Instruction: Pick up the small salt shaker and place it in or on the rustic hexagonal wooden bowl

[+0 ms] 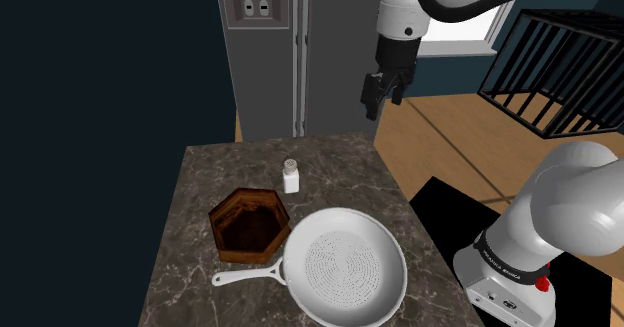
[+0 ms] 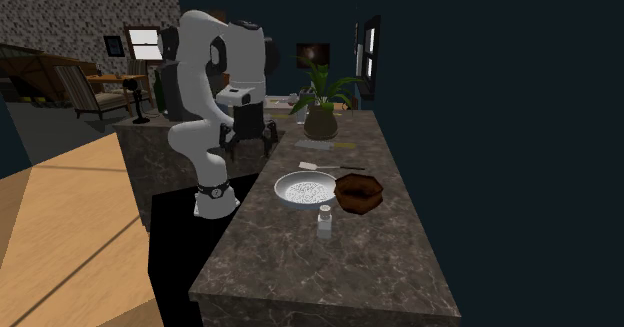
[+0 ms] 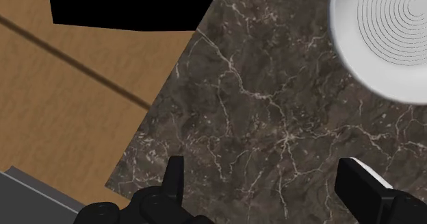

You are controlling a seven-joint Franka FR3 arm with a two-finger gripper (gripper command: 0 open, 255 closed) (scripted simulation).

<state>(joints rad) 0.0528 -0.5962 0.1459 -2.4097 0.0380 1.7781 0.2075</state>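
The small white salt shaker (image 1: 290, 175) (image 2: 324, 222) stands upright on the dark marble counter (image 1: 200, 275) (image 3: 274, 120). Just in front of it in the shoulder view sits the brown hexagonal wooden bowl (image 1: 249, 224) (image 2: 358, 192), with nothing inside. My black gripper (image 1: 382, 93) (image 2: 252, 140) (image 3: 267, 188) hangs open, high above the counter's far corner, well up and to the right of the shaker in the shoulder view. Nothing is between its fingers (image 3: 174, 178), which look down on bare marble by the counter's edge.
A white perforated pan (image 1: 347, 265) (image 2: 306, 187) (image 3: 386, 31) lies beside the bowl, its handle under the bowl's side. A grey fridge (image 1: 262, 55) stands behind the counter. A potted plant (image 2: 322, 105) and a flat utensil (image 2: 330, 167) sit further along. Wooden floor (image 3: 68, 99) lies below the edge.
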